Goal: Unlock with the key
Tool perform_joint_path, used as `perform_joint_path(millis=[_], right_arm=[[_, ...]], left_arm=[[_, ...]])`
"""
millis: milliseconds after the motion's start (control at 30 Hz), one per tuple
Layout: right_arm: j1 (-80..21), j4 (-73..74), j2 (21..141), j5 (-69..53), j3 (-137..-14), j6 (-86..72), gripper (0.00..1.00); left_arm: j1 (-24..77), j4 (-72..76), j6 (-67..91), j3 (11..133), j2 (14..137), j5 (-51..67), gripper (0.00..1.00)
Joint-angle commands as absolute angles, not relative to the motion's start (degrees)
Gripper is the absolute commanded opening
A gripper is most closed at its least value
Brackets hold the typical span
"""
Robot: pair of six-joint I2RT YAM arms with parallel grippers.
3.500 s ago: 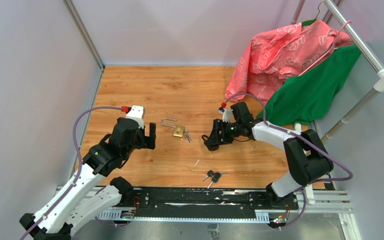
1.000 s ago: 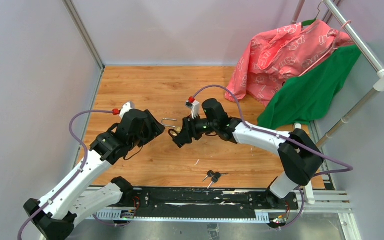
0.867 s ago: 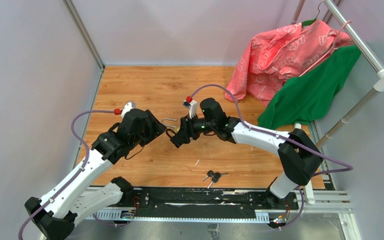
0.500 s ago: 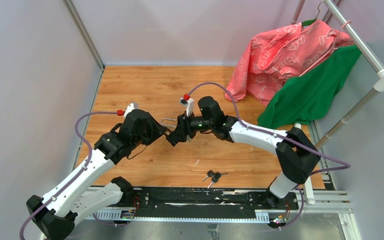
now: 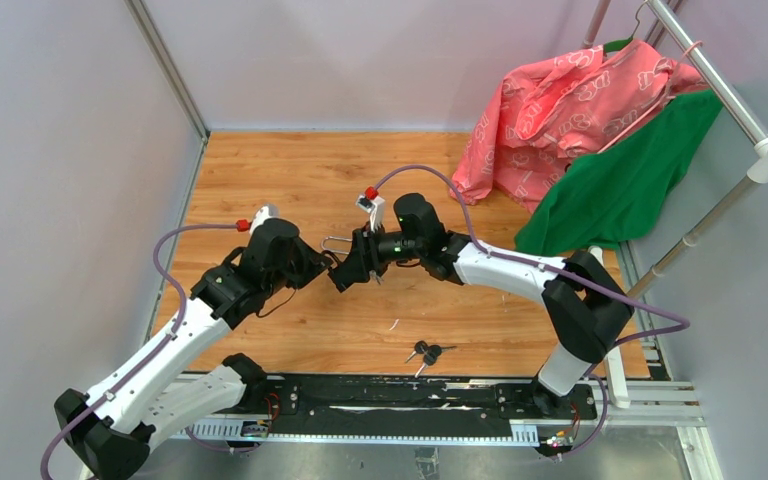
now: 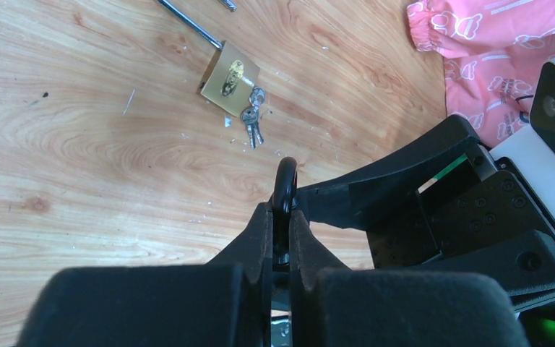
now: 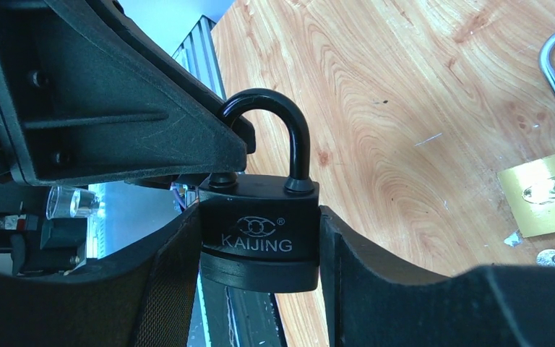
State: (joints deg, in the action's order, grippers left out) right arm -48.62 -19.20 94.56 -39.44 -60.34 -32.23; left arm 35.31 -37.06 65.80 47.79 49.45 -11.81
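Note:
A black padlock marked KAIJING hangs above the table between the two arms. My right gripper is shut on its body, one finger on each side. My left gripper is shut on the lock's black shackle, whose curved top sticks out past the fingertips. In the top view the two grippers meet at mid-table, left gripper against right gripper. Three black-headed keys lie on the wood near the front rail, touched by neither gripper.
A brass padlock with its shackle swung open lies on the table, small silver keys beside it; the right wrist view shows that brass padlock too. Pink cloth and green cloth hang from a rack at the back right.
The right arm carried the black padlock leftward. My left gripper moved in towards it and closed on the shackle.

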Motion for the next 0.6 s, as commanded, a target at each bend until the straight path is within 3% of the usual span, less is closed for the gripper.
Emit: perform_joint_path(millis=[0,67,167,567], right_arm=[[-49.39,-22.71,92.94,-41.00,-60.44,-31.04,0.50],[-49.39,-19.89,91.87,-39.02,-59.77,-28.43,0.69],[-49.33,-13.72,89.76,-35.10,-59.19,-24.09,0.79],[-45.79,-1.13,83.77,-25.29,-54.46,-16.51,0.82]], left_arm=[[34.98,-38.28,65.58,45.74,48.83,-13.14,0.00],[35.00,-39.38,65.73,45.29,48.44,-14.96,0.00],[34.98,-41.50,65.56,45.33,48.40,-17.85,0.00],[34.73,-47.88,65.76,45.69,54.23,-28.95,0.00]])
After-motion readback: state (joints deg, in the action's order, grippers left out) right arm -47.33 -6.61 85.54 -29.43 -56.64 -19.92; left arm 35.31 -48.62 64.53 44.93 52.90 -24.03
